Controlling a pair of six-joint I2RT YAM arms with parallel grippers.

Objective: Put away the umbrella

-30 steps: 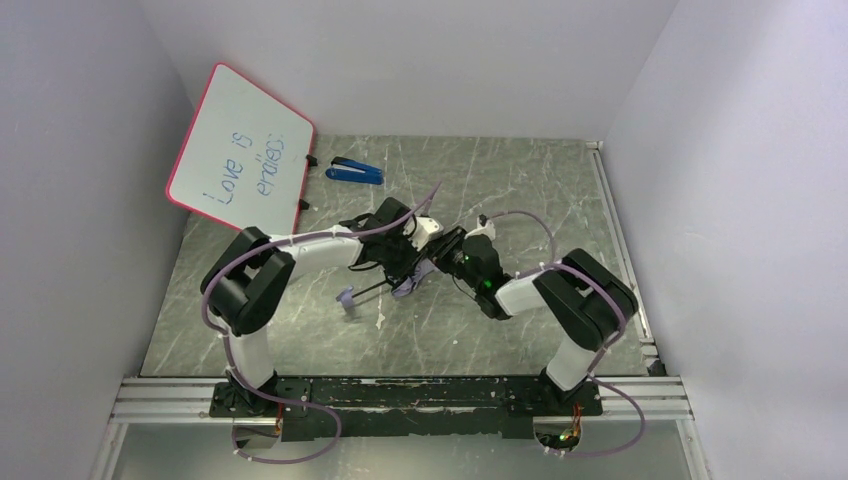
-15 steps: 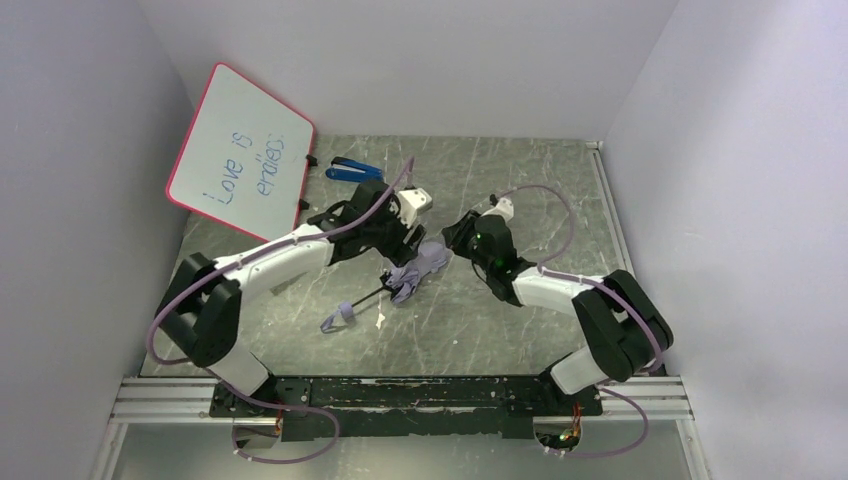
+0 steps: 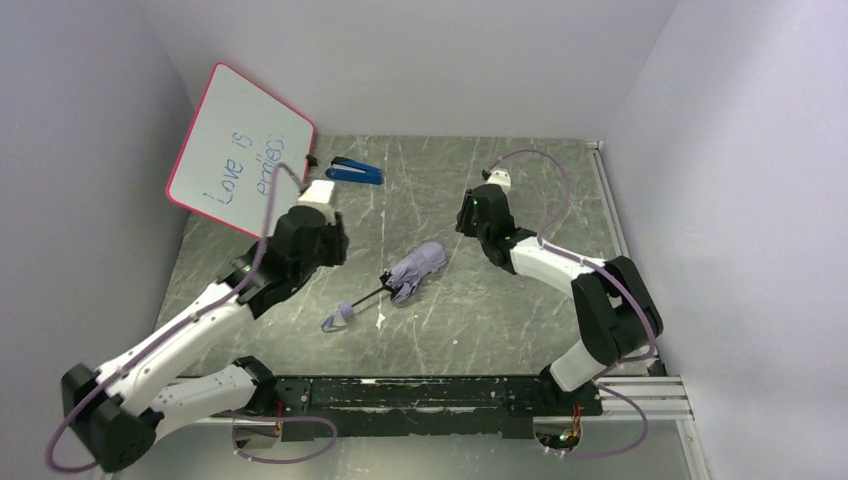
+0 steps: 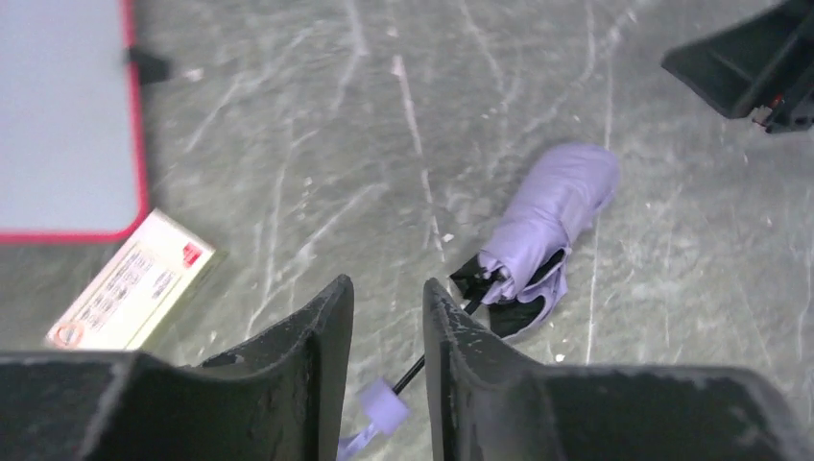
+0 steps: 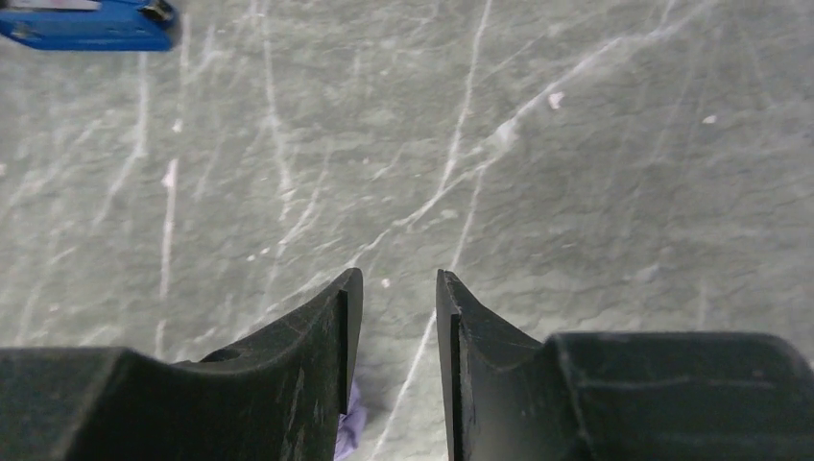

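The umbrella (image 3: 415,267) lies folded on the table between the two arms, its lilac canopy bunched with black showing at the open end. Its thin shaft runs down-left to the small lilac handle (image 3: 339,318). My left gripper (image 3: 330,250) hovers left of it, open and holding nothing. In the left wrist view the canopy (image 4: 562,206) lies ahead to the right, and the handle (image 4: 384,403) shows on the table below, between the fingers of my left gripper (image 4: 387,298). My right gripper (image 3: 472,222) is off to the canopy's right, open and empty (image 5: 398,288). A scrap of lilac fabric (image 5: 347,427) shows by its left finger.
A pink-edged whiteboard (image 3: 240,150) leans at the back left, with a blue stapler (image 3: 355,171) beside it on the table. A small yellowish card (image 4: 134,288) lies near the whiteboard's foot. Grey walls close in three sides.
Both grippers have pulled away from the umbrella, the left arm swinging back to the left, the right one moving further back. The umbrella stays lying on the table, released.
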